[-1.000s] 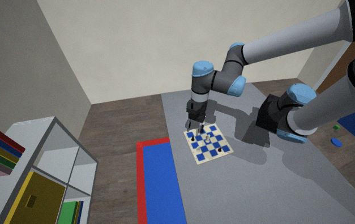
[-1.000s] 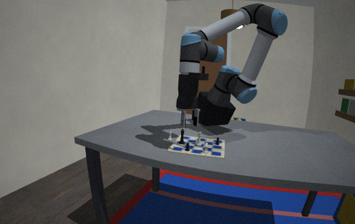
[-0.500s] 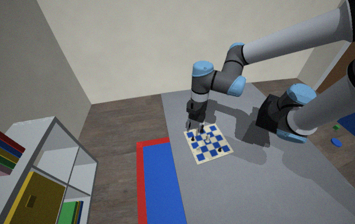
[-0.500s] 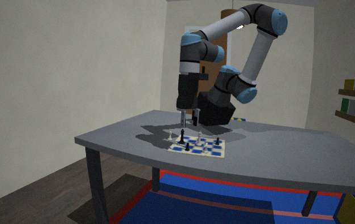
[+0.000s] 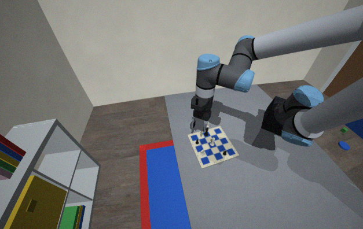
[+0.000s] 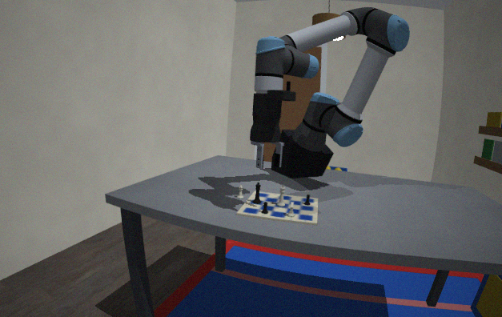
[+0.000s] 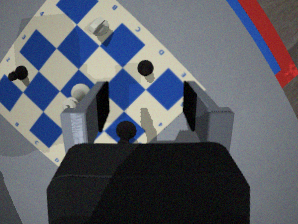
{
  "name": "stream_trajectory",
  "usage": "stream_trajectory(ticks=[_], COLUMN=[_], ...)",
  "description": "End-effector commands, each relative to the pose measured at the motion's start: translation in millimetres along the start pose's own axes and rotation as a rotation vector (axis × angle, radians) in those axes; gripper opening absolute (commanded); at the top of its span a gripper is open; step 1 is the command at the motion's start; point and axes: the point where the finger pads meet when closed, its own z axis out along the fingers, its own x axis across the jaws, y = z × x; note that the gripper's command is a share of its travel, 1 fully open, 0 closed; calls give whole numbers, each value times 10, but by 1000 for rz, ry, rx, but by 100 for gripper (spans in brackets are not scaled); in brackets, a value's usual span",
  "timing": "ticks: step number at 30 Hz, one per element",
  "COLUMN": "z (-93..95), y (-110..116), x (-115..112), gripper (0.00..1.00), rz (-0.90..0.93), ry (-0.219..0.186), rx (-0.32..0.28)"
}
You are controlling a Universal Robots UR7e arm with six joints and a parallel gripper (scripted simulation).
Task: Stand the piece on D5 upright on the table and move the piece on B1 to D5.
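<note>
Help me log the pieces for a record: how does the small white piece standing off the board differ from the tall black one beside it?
The white piece is pale, the black piece dark. The white piece is clearly shorter than the black piece. The white piece stands on the table just off the board; the black piece stands on a square at the board's edge. Both are upright.
</note>
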Motion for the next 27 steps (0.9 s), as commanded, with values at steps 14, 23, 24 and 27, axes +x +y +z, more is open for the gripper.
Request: stream_trajectory(ticks=[14, 23, 24, 27], z=[-482, -482, -482, -482], y=[0, 0, 0, 0], x=[5, 5, 5, 5], gripper=[100, 100, 100, 100], rz=[-1, -1, -1, -1], ry=[1, 1, 1, 1], rx=[0, 0, 0, 0])
